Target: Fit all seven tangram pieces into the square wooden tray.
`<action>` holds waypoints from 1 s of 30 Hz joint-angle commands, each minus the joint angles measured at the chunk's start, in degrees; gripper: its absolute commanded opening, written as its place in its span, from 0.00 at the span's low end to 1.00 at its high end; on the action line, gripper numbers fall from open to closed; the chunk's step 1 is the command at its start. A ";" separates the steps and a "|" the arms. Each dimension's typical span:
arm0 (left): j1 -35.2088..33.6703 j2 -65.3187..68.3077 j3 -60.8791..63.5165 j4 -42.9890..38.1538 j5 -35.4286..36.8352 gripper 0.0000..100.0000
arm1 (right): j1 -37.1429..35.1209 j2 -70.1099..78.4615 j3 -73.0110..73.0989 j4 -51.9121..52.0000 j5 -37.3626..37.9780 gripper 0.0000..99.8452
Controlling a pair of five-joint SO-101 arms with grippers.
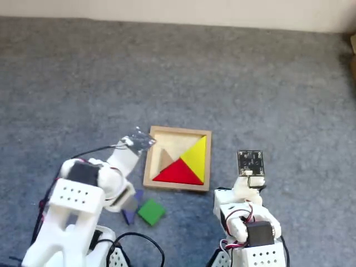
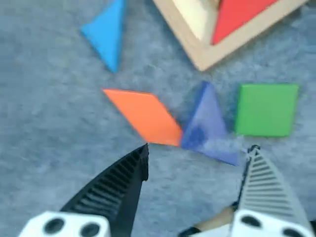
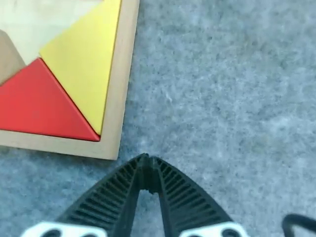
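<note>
Hovering with fingers apart, the left gripper (image 2: 197, 148) hangs over the touching orange parallelogram (image 2: 145, 116) and purple triangle (image 2: 205, 121), which lie on the carpet just off a corner of the wooden tray (image 2: 207, 58). The tray holds the red triangle (image 3: 34, 103) and the yellow triangle (image 3: 84, 59). The right gripper (image 3: 148, 165), fingers together, sits beside the tray's edge.

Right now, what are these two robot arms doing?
They are fitting tangram pieces into a tray. A red triangle, a yellow triangle and a tan piece lie inside. The left fingers hang open over an orange piece and purple triangle on the carpet, near a green square and blue triangle. The right fingers are shut, empty, beside the tray.
</note>
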State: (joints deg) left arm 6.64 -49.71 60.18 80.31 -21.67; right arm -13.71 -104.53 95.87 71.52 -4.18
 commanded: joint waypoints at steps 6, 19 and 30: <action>17.89 7.34 -2.86 -0.62 13.54 0.31 | 0.57 -0.66 7.16 0.31 0.18 0.01; 19.30 25.10 1.98 -18.11 18.20 0.30 | 0.66 -0.66 7.16 0.31 0.18 0.01; 21.58 28.35 1.10 -19.08 18.11 0.23 | 0.66 -0.66 7.16 0.31 0.18 0.01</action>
State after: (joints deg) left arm 25.27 -21.49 62.20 61.58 -3.74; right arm -13.54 -104.53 95.87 71.52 -4.18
